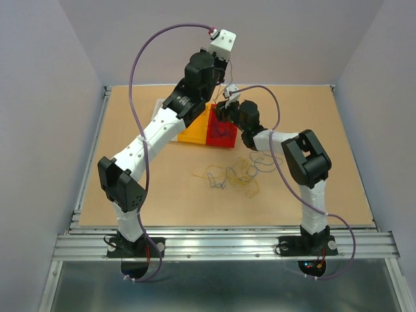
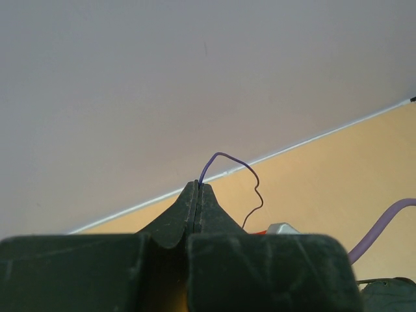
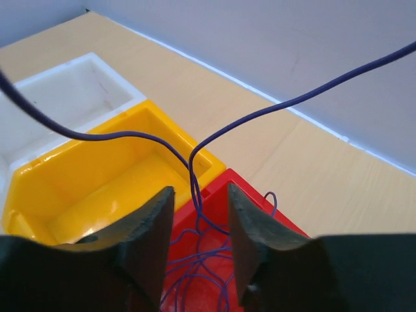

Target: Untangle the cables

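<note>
My left gripper is shut on a thin purple cable, which arcs up from its tips and drops away to the right. It is raised high above the bins. Over the red bin my right gripper stands open. That same purple cable passes down between its fingers, and I see no pinch on it. More purple cable loops lie in the red bin. A loose tangle of yellow, tan and blue cables lies on the table in front of the bins.
A yellow bin and a white bin stand in a row to the left of the red bin. The left arm reaches over them. Grey walls close off the table's back and sides.
</note>
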{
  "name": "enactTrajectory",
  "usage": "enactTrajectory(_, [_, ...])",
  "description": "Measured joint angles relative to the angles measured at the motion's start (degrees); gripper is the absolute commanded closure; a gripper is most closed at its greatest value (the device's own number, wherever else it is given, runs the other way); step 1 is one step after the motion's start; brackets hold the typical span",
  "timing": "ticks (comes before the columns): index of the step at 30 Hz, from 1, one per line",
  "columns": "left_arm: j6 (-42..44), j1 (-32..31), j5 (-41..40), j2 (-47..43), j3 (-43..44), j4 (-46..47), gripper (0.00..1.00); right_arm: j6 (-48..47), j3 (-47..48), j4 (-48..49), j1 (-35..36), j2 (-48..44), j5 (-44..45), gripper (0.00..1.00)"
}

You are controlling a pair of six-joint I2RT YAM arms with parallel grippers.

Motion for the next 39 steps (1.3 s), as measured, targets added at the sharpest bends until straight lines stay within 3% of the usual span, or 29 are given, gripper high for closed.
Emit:
enactTrajectory(1, [-0.09,0.00,0.00,0.00,0.26,-0.04,1.00,0.31,0.22,-0.04,0.00,0.00,-0.04,0.64])
enactTrajectory(4, [-0.48,0.00,0.22,0.00,1.38,-0.46,1.00,0.50,0.74,0.11,0.00,0.00,-0.50,1.00])
enactTrajectory(13, [-0.63,0.00,0.22,-0.02,2.38,-1.62,1.00,1.36,-0.59,-0.02,0.00,-1.77,-2.43,0.99])
enactTrajectory(26, [-1.42,0.00,0.15,-1.49,3.28,-2.49,1.00,6.34,-9.38,2.34,0.00,-17.40,-9.20,0.99])
enactTrajectory(39, [-1.81,0.00,0.13,-2.25,3.30,-2.73,1.00,14.08,-10.71,3.50,-4.39,-15.98,-15.69,0.99])
